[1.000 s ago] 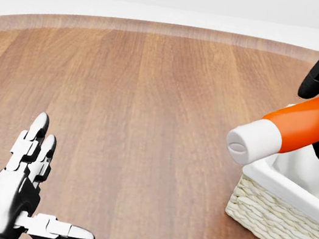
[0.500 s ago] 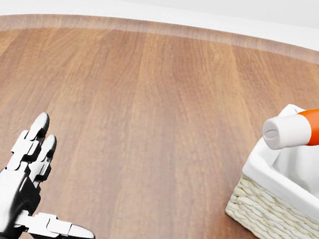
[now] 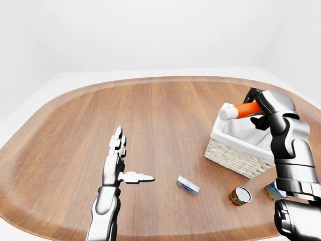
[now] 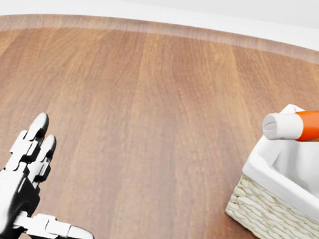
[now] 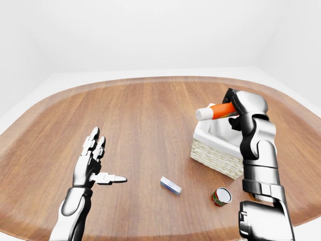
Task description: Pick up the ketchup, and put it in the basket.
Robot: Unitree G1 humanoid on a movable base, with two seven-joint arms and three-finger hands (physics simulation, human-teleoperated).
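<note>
In the left-eye view, the right robot hand [image 3: 261, 108] is holding the ketchup [image 3: 239, 111] near the right of the frame, its fingers closed round the orange body. The bottle is lying almost level, with the white cap pointing left, over the upper rim of the basket [image 3: 235, 156]. The left robot hand [image 3: 120, 163] is hanging in the lower left with fingers spread wide, holding nothing. Below the basket a small blue-white box [image 3: 188, 185] and two cans, one red [image 3: 240, 196] and one at the right arm [image 3: 273, 191], are lying on the desk [image 3: 150, 115].

In the head view, the ketchup [image 4: 306, 127] is now sitting further right and flatter than one second ago, and it has hardly moved in the last half second. I think the carrying is nearly finished and only lowering and releasing is left.

In the right-eye view, the white lining of the basket [image 5: 215, 134] is showing open room under the bottle. The cap is reaching past the left rim, so it may catch there. The basket is well apart from the desk edge.
</note>
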